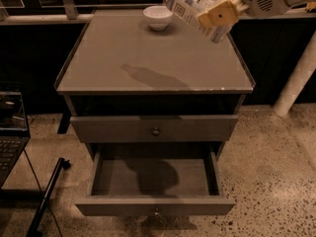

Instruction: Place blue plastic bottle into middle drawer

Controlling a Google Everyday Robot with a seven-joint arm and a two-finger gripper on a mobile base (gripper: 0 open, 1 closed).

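Camera view: in the upper right of the frame the claw [216,17] hangs in the air above the back right part of the worktop [123,58], clenched around the blue plastic bottle [183,0]. One tan finger [218,12] lies across the lower end of the bottle. The bottle is tilted, its capped end pointing to the upper left and nearly at the top edge of the frame, its printed label turned toward the camera. It touches neither the worktop nor any drawer, and its dark shadow [148,76] falls on the middle of the worktop. A white bowl [158,17] stands at the back of the worktop, just left of the bottle in the picture. Below the worktop, the upper drawer [113,128] is shut, with a small round knob [155,131] at its centre. Under it, at the bottom centre of the frame, the middle drawer [118,206] is pulled out, well below the bottle. A laptop [10,132] shows at the left edge, and a speckled floor [276,172] at the lower right
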